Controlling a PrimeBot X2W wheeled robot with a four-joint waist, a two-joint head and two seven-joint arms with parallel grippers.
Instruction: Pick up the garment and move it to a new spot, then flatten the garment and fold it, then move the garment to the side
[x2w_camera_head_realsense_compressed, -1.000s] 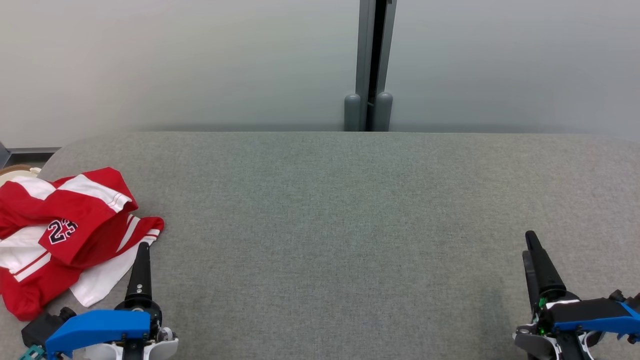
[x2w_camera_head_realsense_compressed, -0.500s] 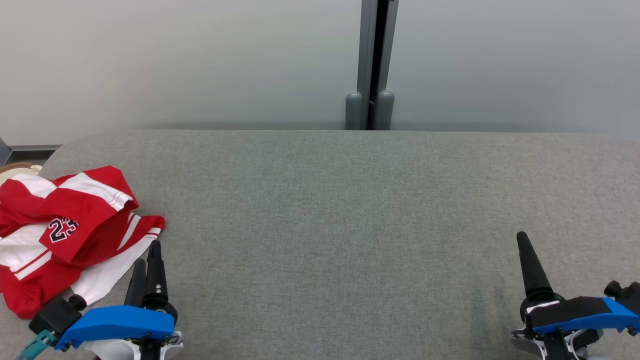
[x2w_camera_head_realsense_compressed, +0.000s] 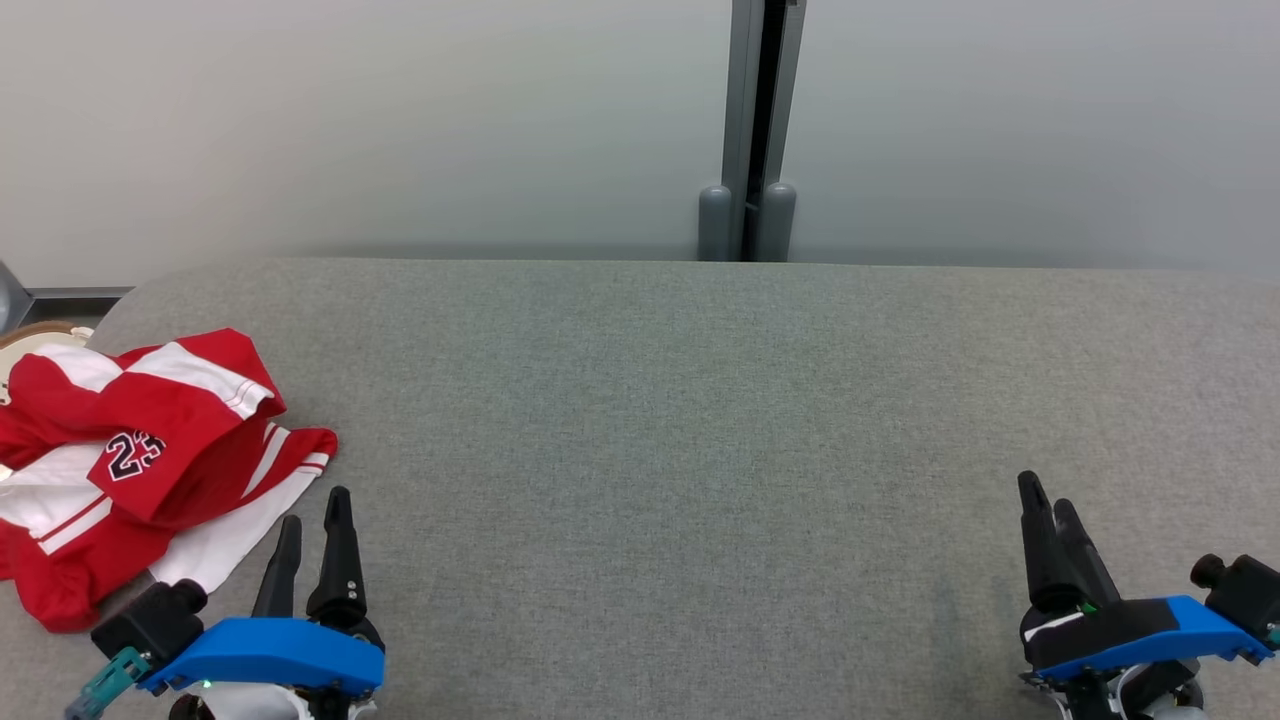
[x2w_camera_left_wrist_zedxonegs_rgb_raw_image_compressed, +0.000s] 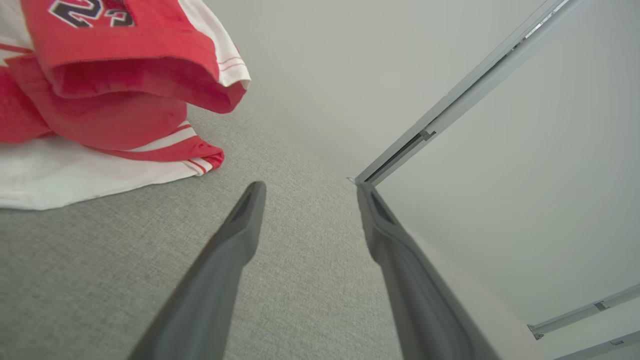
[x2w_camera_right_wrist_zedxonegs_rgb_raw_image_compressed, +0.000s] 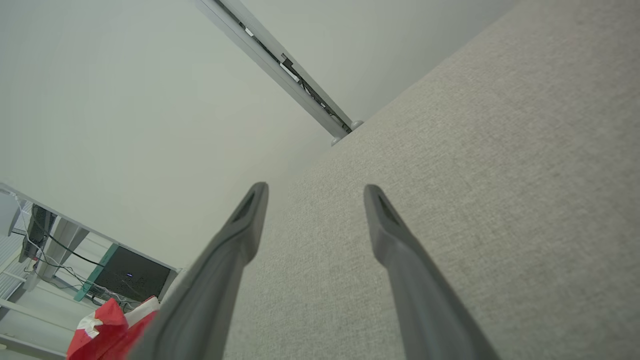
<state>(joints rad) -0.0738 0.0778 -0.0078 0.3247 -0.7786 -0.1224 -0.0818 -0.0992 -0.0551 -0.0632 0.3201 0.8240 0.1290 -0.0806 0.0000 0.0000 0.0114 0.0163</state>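
The garment (x2w_camera_head_realsense_compressed: 140, 460) is a crumpled red and white jersey marked 23, lying at the left end of the grey table (x2w_camera_head_realsense_compressed: 680, 420). In the left wrist view the garment (x2w_camera_left_wrist_zedxonegs_rgb_raw_image_compressed: 115, 100) fills the upper left, its hem just beyond the fingertips. My left gripper (x2w_camera_head_realsense_compressed: 315, 510) stands open just right of the garment's near white edge, with nothing between its fingers; the left gripper (x2w_camera_left_wrist_zedxonegs_rgb_raw_image_compressed: 307, 185) is over bare cloth. My right gripper (x2w_camera_head_realsense_compressed: 1045, 492) is open and empty at the lower right, far from the garment. In the right wrist view my right gripper (x2w_camera_right_wrist_zedxonegs_rgb_raw_image_compressed: 315, 187) points across the table, and the garment (x2w_camera_right_wrist_zedxonegs_rgb_raw_image_compressed: 112, 330) shows small at lower left.
A pale wall with a grey vertical post (x2w_camera_head_realsense_compressed: 760, 130) runs behind the table's far edge. A round pale object (x2w_camera_head_realsense_compressed: 35, 335) sits past the table's left end. Bare grey tabletop spreads between the two grippers.
The left gripper has drawn back from the garment's edge, shifted right and turned so both fingers show. The right gripper has slid slightly left and back. The camera has shifted a little.
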